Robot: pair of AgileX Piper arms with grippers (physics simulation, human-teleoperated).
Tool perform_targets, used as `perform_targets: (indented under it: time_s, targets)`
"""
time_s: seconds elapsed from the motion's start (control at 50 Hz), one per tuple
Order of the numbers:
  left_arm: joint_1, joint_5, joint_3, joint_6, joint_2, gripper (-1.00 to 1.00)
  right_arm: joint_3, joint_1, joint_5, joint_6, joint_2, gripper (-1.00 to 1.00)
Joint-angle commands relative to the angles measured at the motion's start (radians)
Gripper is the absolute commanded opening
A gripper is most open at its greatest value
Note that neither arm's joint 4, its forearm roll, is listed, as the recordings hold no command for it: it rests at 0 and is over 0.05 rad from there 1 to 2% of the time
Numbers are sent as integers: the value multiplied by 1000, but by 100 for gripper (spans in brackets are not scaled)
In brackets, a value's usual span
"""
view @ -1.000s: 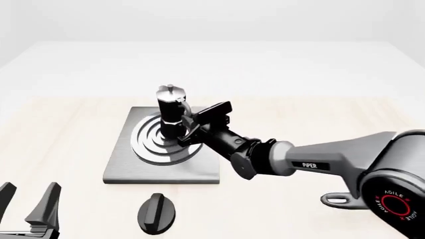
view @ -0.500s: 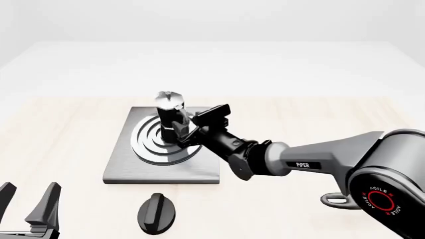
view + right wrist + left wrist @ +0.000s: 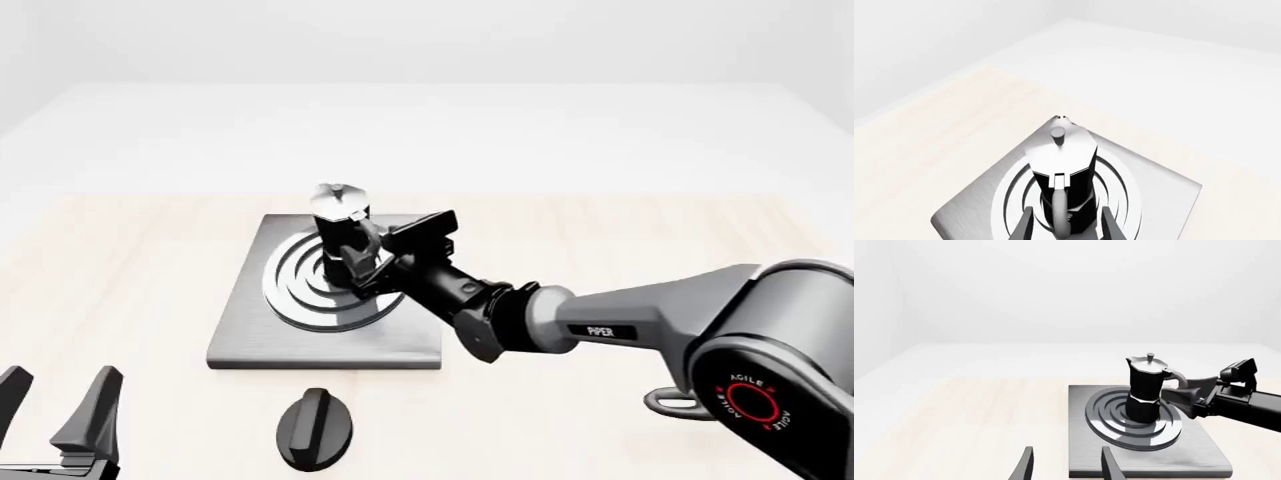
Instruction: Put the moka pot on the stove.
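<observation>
The moka pot [image 3: 339, 222] stands upright on the silver ring burner of the stove [image 3: 254, 335], its handle turned toward my right arm. In the right wrist view the pot [image 3: 1061, 165] is seen from above, and the right gripper [image 3: 1064, 227] straddles the handle with a gap showing on each side, so it is open. From the left wrist view the pot [image 3: 1146, 390] rests on the stove [image 3: 1201, 455], with the right gripper [image 3: 1177, 395] at its handle. My left gripper [image 3: 54, 400] hangs open and empty at the near left corner.
A black oval knob [image 3: 316, 428] lies on the table just in front of the stove. The right arm [image 3: 601, 325] stretches across the stove's right edge. Light wooden tabletop surrounds the stove.
The moka pot came down from slightly above onto the burner, and the right arm shifted a little left with it. The left arm has not moved.
</observation>
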Motion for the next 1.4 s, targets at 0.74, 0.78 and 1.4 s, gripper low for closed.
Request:
perform_targets:
  time_s: [0.74,0.78,1.4]
  targets:
    - [0,0,0,0,0,100,182,8,-13,-32,-227,100]
    - [0,0,0,0,0,100,198,8,-13,-33,-248,100]
    - [0,0,0,0,0,100,375,-20,19,-64,-519,100]
